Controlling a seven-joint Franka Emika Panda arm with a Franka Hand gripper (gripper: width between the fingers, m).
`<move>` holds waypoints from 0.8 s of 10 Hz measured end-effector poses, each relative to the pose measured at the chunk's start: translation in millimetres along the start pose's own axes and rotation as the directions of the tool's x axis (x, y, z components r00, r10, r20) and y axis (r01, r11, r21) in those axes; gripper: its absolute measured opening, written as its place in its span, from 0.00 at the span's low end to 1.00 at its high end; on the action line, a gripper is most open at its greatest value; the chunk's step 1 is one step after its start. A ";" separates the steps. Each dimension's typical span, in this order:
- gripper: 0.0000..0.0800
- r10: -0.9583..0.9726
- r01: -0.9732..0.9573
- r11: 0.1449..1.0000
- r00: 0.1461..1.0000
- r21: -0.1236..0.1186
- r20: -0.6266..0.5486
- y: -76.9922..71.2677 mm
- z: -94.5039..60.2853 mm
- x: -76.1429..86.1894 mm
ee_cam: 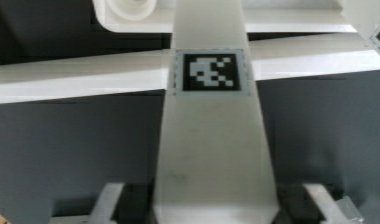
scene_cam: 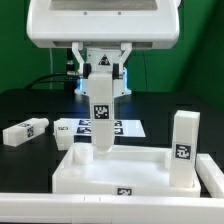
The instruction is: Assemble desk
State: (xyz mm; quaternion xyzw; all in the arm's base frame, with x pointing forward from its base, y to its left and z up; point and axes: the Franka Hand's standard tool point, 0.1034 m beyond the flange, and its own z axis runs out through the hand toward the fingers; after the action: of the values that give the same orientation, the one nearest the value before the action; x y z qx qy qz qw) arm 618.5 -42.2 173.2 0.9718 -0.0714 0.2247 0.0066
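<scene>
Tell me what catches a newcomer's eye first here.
The end effector holds a white leg upright at the tabletop's far corner on the exterior view's left. A second leg stands on the tabletop's right side, and a third leg lies loose at far left.

One tabletop [scene_cam: 100, 178], four legs [scene_cam: 182, 148], one marker board [scene_cam: 126, 127]

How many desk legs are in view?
4: a leg in the gripper over the tabletop, an upright leg in its corner at the exterior view's right, two lying legs at that view's left.
</scene>
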 end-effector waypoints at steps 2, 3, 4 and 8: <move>0.36 -0.047 0.047 0.999 0.999 -0.012 -0.001 13.0 2.9 4.3; 0.36 -0.059 0.059 0.998 0.998 -0.022 -0.005 25.0 5.5 9.9; 0.36 -0.056 0.056 0.998 0.998 -0.026 -0.006 28.8 7.0 11.8; 0.36 -0.058 0.058 0.998 0.998 -0.026 -0.004 28.7 8.4 10.7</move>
State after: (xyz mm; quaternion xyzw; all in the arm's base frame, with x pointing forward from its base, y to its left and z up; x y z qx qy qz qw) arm 627.6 -72.4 169.9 0.9728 -0.0460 0.2256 0.0258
